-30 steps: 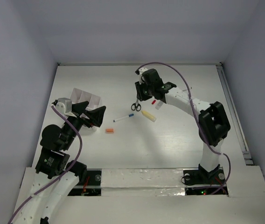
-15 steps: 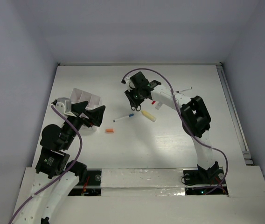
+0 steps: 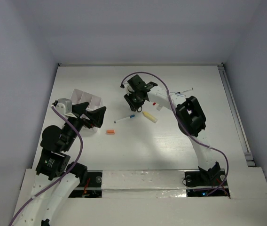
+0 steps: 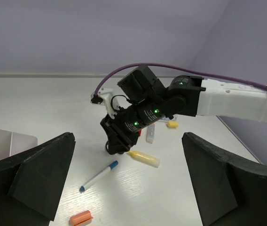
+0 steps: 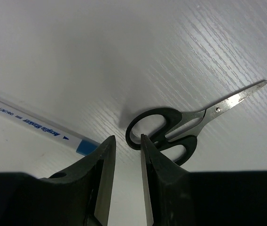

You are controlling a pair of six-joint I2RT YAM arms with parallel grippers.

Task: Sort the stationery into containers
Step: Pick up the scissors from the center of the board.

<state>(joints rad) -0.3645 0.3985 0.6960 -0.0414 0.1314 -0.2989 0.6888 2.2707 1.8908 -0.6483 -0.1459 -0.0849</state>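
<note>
Black-handled scissors (image 5: 171, 129) lie flat on the white table, blades to the upper right. My right gripper (image 5: 128, 137) points down on them near the table's middle (image 3: 133, 104). Its jaws are a narrow gap apart and straddle the rim of one handle loop, one finger inside the loop. A white pen with a blue cap (image 5: 39, 127) lies just left of it (image 3: 124, 118). A cream tube (image 3: 149, 117) lies to the right. An orange bit (image 3: 110, 132) lies nearer. My left gripper (image 3: 98, 115) is wide open and empty beside the white compartment box (image 3: 87, 99).
A red bit (image 3: 154, 102), a small white piece (image 3: 160, 107) and a yellow bit (image 4: 172, 124) lie just right of the right gripper. A thin black-capped pen (image 3: 185, 90) lies further right. The right arm's purple cable arches over the scissors.
My right gripper has swung left and come down over the scissors' handles. The scissors, pen and tube have stayed put. The left arm has not moved.
</note>
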